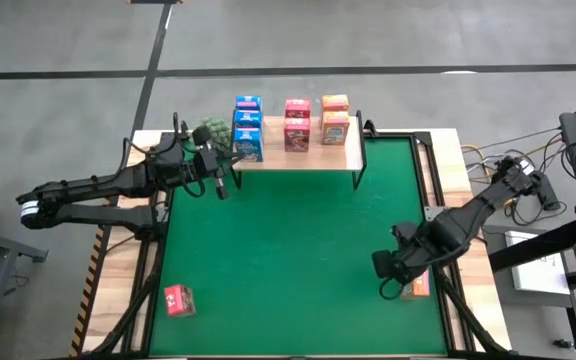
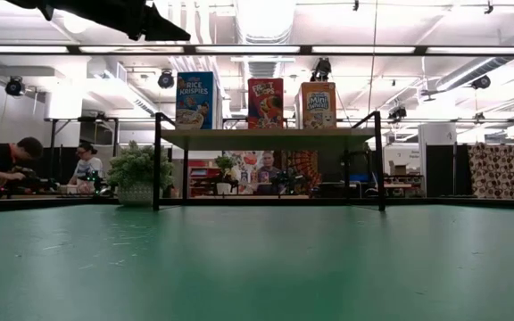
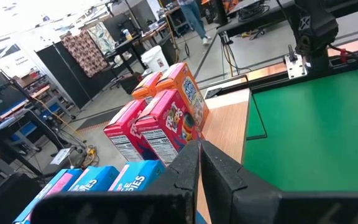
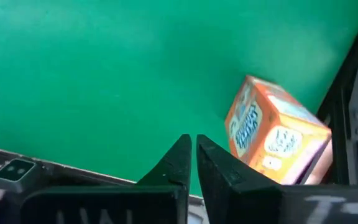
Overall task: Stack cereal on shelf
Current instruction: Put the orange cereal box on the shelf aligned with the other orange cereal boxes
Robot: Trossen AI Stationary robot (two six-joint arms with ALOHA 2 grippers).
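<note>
Orange cereal box (image 4: 272, 134) beside closed right tool (image 4: 191, 163).

Matt green mat (image 1: 288, 240) on a pale wood table (image 1: 448, 150); wooden shelf (image 1: 298, 158) on black metal legs; glossy printed cardboard boxes (image 1: 296, 124).
</note>
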